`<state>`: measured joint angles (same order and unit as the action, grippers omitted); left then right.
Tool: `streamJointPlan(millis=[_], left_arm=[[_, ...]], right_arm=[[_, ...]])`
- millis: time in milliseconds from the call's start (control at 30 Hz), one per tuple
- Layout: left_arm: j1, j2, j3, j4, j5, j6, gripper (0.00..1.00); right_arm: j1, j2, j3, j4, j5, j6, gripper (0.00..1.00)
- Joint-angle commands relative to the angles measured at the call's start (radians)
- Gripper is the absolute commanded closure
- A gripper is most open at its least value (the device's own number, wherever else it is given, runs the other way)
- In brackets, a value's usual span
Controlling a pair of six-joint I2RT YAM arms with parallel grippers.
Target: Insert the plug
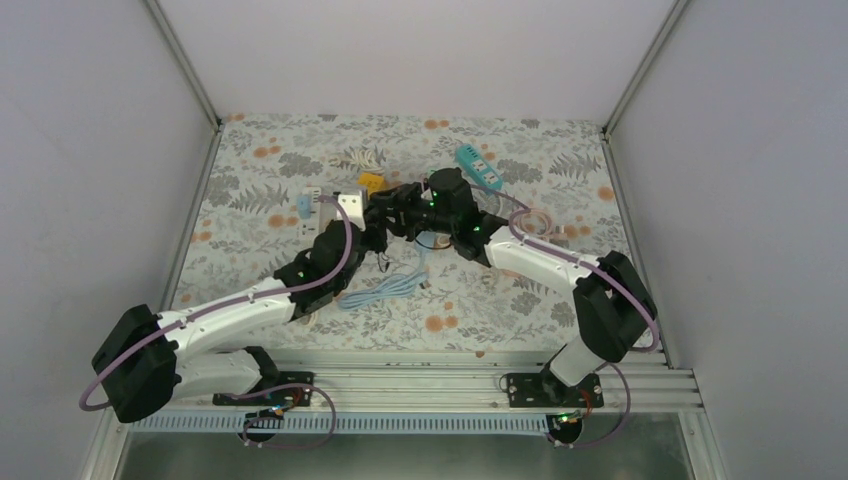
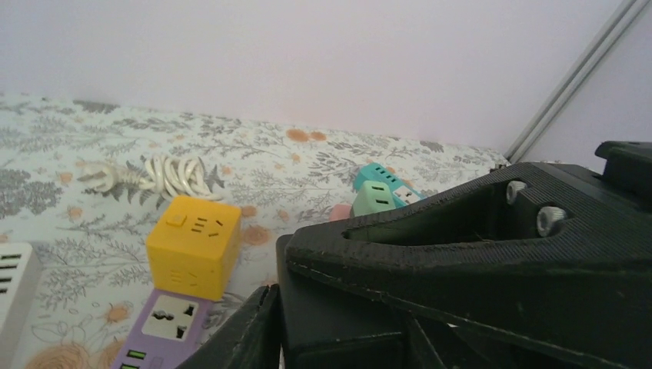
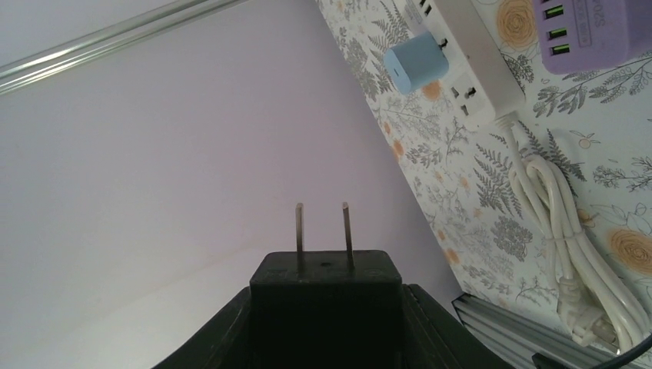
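And there's the right pincer (image 3: 326, 311) clamped on the black plug (image 3: 323, 265), two prongs poking out free, up over the middle of the flowered table (image 1: 300, 160). The left pincer (image 1: 374, 226) is close beside it; spread or pinching, can't tell.

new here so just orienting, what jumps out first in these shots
The black plug, clamped in the right pincer with two bare prongs sticking out, dominates the right wrist view. From above, the left arm and right arm meet over the middle of the floral table. A bright yellow cube socket sits nearby, next to a purple power strip.
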<state>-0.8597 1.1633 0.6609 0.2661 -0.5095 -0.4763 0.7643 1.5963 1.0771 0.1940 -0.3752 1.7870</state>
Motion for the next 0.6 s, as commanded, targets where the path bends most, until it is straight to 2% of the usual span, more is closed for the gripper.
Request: streamJointPlan(millis=[0,100,167,233,300,333,433,567], left_arm=[[-0.008,0.002,0.031,0.002,-0.023,0.036,0.69],[-0.006,0.001,0.044,-0.021,-0.039,0.056,0.73],[-0.001,0.003,0.069,-0.065,-0.047,0.063,0.74],[0.015,0.018,0.124,-0.189,-0.041,0.059,0.74],[0.048,0.036,0.193,-0.307,0.011,0.058,0.73],[0.073,0.040,0.214,-0.356,0.053,0.061,0.74],[0.187,0.040,0.260,-0.488,0.263,0.053,0.74],[0.360,0.009,0.297,-0.617,0.547,0.078,0.74]], right_arm=[[0.009,-0.042,-0.018,0.046,-0.034,0.027,0.67],[0.006,-0.047,-0.029,0.040,-0.026,0.021,0.66],[0.002,-0.046,-0.023,0.021,-0.012,-0.016,0.59],[-0.010,-0.039,0.013,-0.035,0.008,-0.108,0.44],[-0.021,-0.032,0.068,-0.153,0.060,-0.213,0.21],[-0.027,-0.034,0.079,-0.191,0.084,-0.257,0.14],[-0.052,-0.068,0.062,-0.216,0.133,-0.370,0.05],[-0.067,-0.165,0.028,-0.252,0.238,-0.572,0.04]])
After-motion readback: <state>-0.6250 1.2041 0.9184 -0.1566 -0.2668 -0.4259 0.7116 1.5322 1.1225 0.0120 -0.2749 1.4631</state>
